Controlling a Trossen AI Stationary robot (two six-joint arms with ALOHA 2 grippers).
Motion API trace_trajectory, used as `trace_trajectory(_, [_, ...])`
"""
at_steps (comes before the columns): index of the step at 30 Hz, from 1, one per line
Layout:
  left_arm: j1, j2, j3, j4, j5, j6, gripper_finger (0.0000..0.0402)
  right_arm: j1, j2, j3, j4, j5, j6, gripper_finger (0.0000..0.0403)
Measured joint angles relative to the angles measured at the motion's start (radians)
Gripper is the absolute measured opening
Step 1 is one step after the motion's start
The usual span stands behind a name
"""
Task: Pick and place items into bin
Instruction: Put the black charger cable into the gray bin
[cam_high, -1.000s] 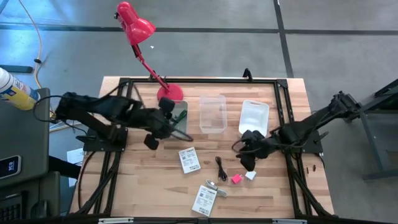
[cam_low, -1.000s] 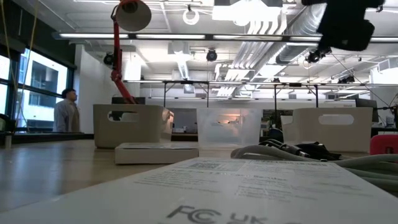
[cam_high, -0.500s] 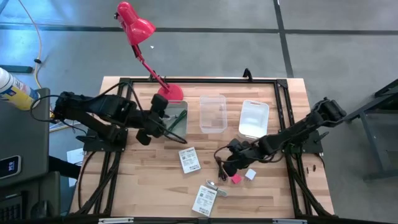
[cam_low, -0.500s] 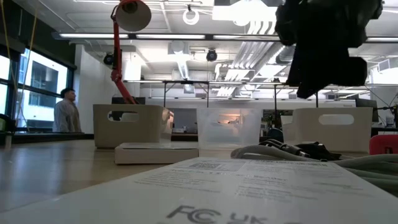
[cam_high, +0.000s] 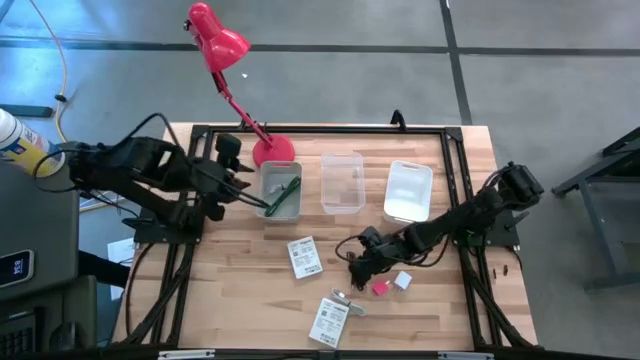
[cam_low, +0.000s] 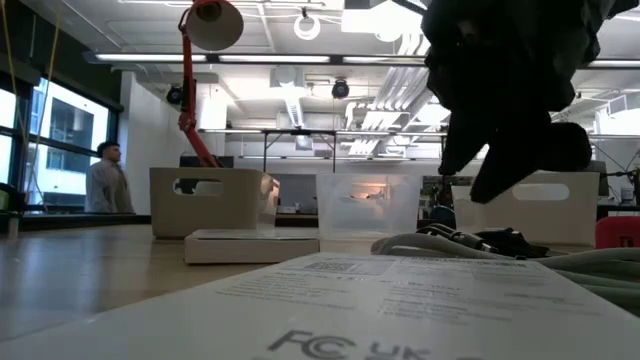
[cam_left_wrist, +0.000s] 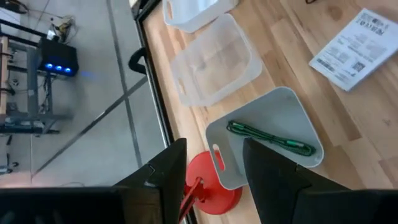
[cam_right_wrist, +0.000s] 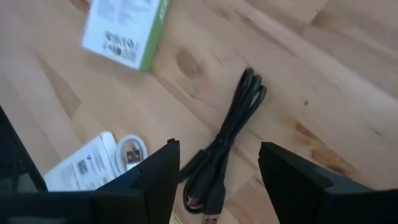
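Observation:
The grey bin (cam_high: 280, 190) holds the green cable (cam_left_wrist: 272, 138), which lies flat on its floor. My left gripper (cam_left_wrist: 214, 180) (cam_high: 232, 168) is open, drawn back left of that bin. My right gripper (cam_right_wrist: 217, 174) is open and hangs over the black cable (cam_right_wrist: 231, 140), a finger on either side of it without touching. The cable (cam_high: 355, 272) lies coiled on the table. Right of it sit the pink cube (cam_high: 380, 288) and the white cube (cam_high: 403, 281). Two white boxes (cam_high: 305, 257) (cam_high: 327, 322) and a coiled whitish-grey cable lie nearby.
A clear bin (cam_high: 342, 183) and a white bin (cam_high: 408, 190) stand right of the grey one. The red desk lamp's base (cam_high: 273, 150) sits at the table's far edge, just behind the grey bin. A black frame (cam_high: 320, 130) runs round the table. A person (cam_low: 104, 178) stands far off.
My right gripper has swung toward the table's left and come down over the black cable. My left gripper has pulled back from over the grey bin toward the table's left edge, leaving the green cable lying in the bin.

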Motion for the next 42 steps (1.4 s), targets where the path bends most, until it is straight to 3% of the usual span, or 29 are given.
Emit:
trace_trajectory(8, [0.0, -0.03, 0.0, 0.0, -0.011, -0.035, 0.0145, 0.0, 0.05, 0.0, 0.006, -0.101, -0.015, 0.0187])
trace_trajectory(17, [0.0, -0.029, 0.0, 0.0, -0.029, -0.046, 0.0145, 0.0, 0.088, 0.0, 0.077, -0.117, -0.036, 0.0171])
trace_trajectory(27, [0.0, -0.028, 0.0, 0.0, -0.05, -0.047, 0.0145, -0.047, 0.178, 0.0, 0.266, -0.195, -0.081, 0.0153])
trace_trajectory(39, [0.0, -0.028, 0.0, -0.033, -0.049, -0.049, 0.0145, -0.097, 0.18, 0.052, 0.379, -0.176, -0.226, 0.0146])
trace_trajectory(42, [0.0, -0.028, 0.0, -0.015, -0.008, -0.049, 0.0145, -0.101, 0.164, 0.079, 0.378, -0.157, -0.283, 0.0146])
